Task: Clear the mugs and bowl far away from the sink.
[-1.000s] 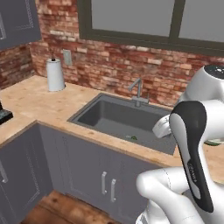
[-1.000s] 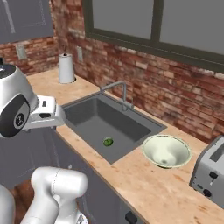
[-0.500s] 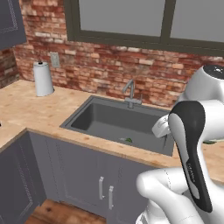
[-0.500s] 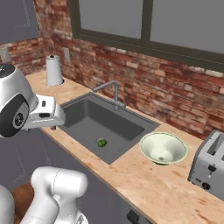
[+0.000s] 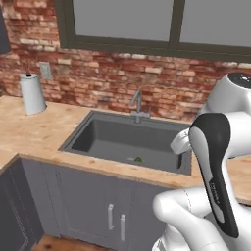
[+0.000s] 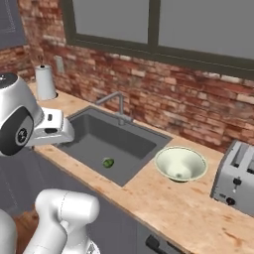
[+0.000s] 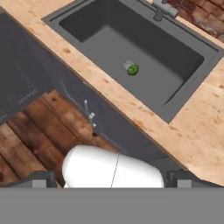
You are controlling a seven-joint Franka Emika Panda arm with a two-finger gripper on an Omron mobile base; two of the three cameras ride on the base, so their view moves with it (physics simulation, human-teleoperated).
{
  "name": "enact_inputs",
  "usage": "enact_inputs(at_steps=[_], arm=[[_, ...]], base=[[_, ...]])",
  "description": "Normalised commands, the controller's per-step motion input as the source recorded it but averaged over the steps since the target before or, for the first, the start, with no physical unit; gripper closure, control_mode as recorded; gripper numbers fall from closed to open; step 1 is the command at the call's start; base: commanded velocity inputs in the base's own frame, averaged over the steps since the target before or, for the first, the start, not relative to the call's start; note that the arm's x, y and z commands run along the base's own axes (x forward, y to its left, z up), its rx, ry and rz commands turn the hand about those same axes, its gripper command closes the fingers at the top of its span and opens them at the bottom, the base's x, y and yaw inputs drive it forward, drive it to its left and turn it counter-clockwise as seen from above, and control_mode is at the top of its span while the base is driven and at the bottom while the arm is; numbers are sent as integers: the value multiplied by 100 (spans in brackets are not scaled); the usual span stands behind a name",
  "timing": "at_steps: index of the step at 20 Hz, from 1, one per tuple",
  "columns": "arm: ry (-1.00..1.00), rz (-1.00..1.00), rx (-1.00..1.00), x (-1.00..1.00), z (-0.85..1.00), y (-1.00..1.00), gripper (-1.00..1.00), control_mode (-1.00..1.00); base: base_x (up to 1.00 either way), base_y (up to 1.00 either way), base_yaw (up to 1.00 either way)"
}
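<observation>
Right base view: we note the bowl sitting upright on the wooden counter just right of the sink, between the sink and a toaster. Mugs we cannot locate. Inside the sink lies a small green object near the drain. Our gripper hangs over the cabinet front on the near side of the sink, jaws spread fully, holding nothing. We judge the bowl rigid, smooth, likely slippery and breakable; its thin rim on the sink side looks the best place to pinch.
</observation>
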Motion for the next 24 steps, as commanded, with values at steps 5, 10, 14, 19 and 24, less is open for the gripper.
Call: enact_inputs(at_steps=[5, 10, 14, 19, 24], arm=[[0, 0, 0, 0, 0, 0, -100, 100], [0, 0, 0, 0, 0, 0, -100, 100], [0, 0, 0, 0, 0, 0, -100, 100], [0, 0, 0, 0, 0, 0, -100, 100], [0, 0, 0, 0, 0, 0, -100, 100]], base=[[-65, 70, -48], [-13, 68, -11], [7, -23, -16], [20, -70, -20], [2, -89, -35]])
